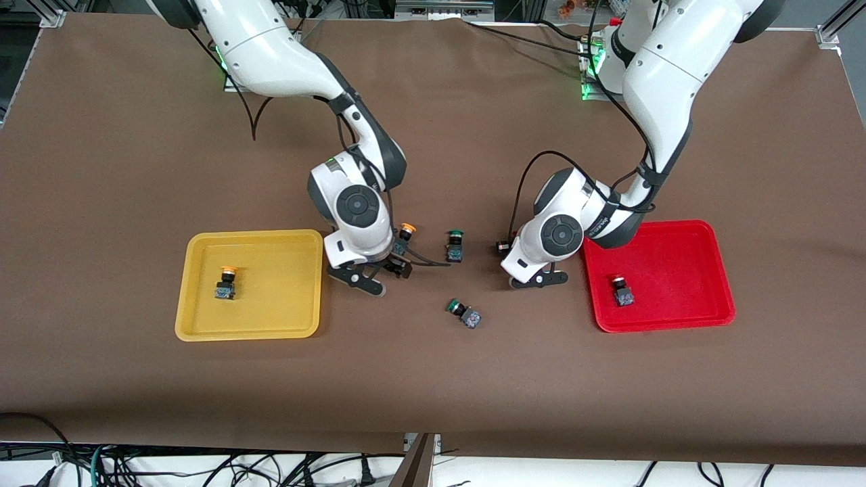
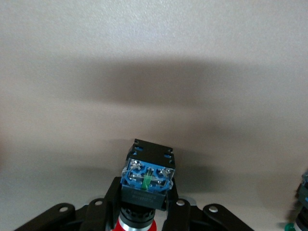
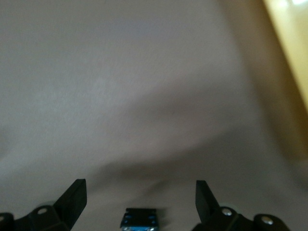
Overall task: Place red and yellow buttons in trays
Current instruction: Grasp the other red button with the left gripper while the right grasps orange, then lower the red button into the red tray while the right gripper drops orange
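only the left wrist view shows the left pincer (image 2: 144, 211) clamping a red button (image 2: 147, 175).

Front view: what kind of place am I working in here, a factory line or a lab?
Most likely a robotics lab bench, not a production line. A brown cloth-covered table sits in an aluminium frame, loose cables trail under its near edge, and the two sorting trays, the yellow tray and red tray, look like a staged exercise.
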Controlling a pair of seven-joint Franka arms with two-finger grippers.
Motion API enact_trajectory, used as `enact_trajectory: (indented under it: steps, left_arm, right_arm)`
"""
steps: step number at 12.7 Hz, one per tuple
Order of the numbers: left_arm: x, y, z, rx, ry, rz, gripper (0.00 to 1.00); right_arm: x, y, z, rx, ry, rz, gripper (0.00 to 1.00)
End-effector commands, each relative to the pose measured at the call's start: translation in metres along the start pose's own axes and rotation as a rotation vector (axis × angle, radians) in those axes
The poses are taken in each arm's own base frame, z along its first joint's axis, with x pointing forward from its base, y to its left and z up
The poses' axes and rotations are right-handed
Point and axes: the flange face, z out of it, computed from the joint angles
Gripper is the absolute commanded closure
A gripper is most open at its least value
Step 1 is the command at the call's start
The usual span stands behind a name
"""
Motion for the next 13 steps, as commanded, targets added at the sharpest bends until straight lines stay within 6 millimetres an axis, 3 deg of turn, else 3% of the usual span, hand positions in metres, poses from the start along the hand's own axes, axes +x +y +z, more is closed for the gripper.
enact_trajectory:
  steps: [1,2,5,6,8,10,11,13]
  left_arm:
    - [0.013,-0.024,-0.036,0.020,0.022,-0.004,0.97]
    - [0.016,-0.038,-0.057,0.029,0.016,0.010,0.97]
    - [0.029,-0.113,-0.124,0.041,-0.018,0.060,0.96]
    - [0.037,-0.145,-0.142,0.042,-0.039,0.081,0.96]
    - [0.052,-0.210,-0.156,0.046,-0.098,0.143,0.97]
    - [0.067,-0.273,-0.142,0.010,-0.125,0.175,0.99]
    - [0.074,-0.289,-0.131,0.024,-0.120,0.168,0.99]
    - [0.091,-0.296,-0.105,0.061,-0.069,0.165,0.98]
  right_arm:
    - [-0.024,-0.014,0.011,-0.002,0.007,-0.002,0.00]
    - [-0.027,-0.015,0.012,-0.003,0.005,-0.006,0.02]
    - [-0.040,-0.020,0.013,0.006,-0.029,-0.023,0.76]
    - [-0.040,-0.020,0.013,0.005,-0.034,-0.024,0.95]
    - [-0.032,-0.018,0.007,0.012,-0.029,-0.025,1.00]
    - [-0.002,-0.003,-0.007,0.008,-0.029,-0.047,1.00]
    - [0.022,0.013,-0.013,-0.006,-0.036,-0.073,1.00]
    - [0.081,0.058,-0.031,-0.021,-0.056,-0.161,1.00]
